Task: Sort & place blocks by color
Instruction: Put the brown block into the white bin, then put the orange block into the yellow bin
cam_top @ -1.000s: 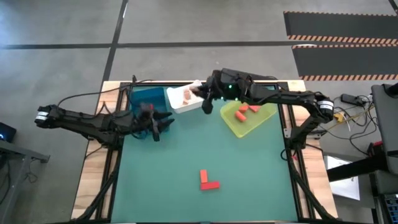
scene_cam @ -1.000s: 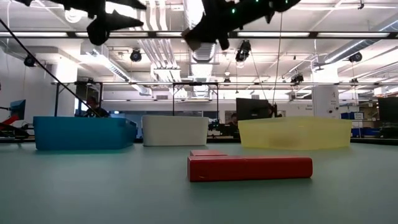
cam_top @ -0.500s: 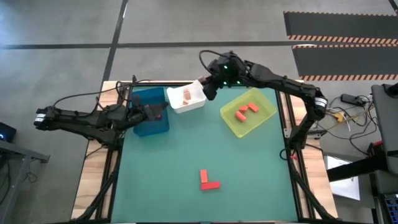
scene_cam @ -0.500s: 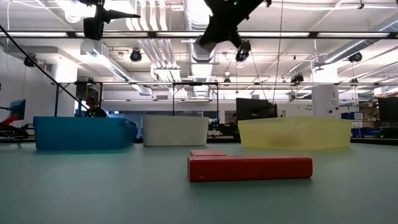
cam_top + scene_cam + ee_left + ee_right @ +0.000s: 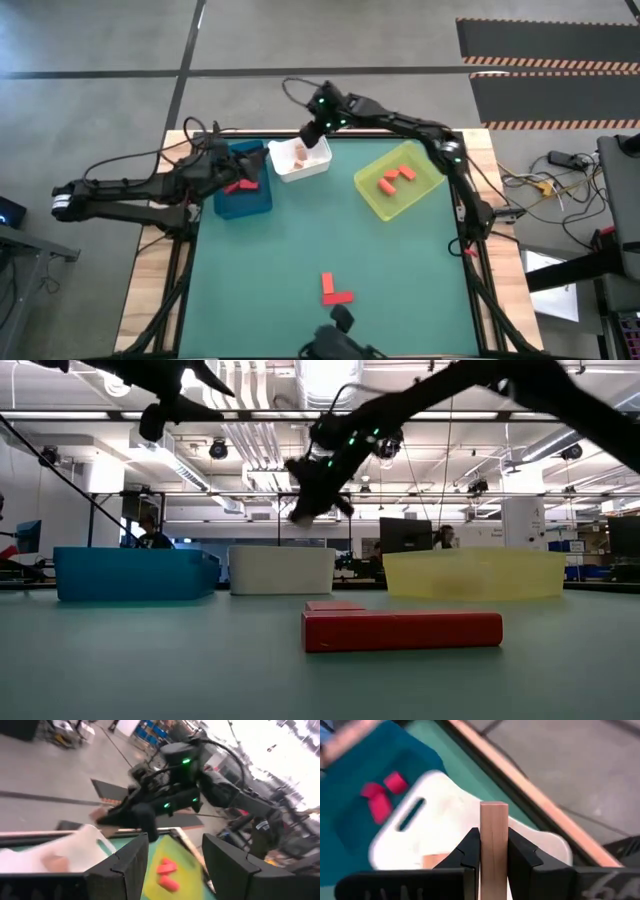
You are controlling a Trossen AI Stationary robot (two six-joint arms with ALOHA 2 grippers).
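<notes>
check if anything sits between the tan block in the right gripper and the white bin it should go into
Nothing visible does. The right gripper is shut on the tan block, held upright just above the white bin. The bin is open-topped and holds only two other tan blocks. The left gripper is off over the blue bin.

Mid table (image 5: 300, 250) wide open; only obstacle there is a red block pair (image 5: 335, 290) near the front edge. Back row crowded: blue bin (image 5: 243, 185), white bin (image 5: 300, 160), yellow-green bin (image 5: 400, 180) (gap betw. white & yellow-green passable). Both arms hang over the back-left bins.
</notes>
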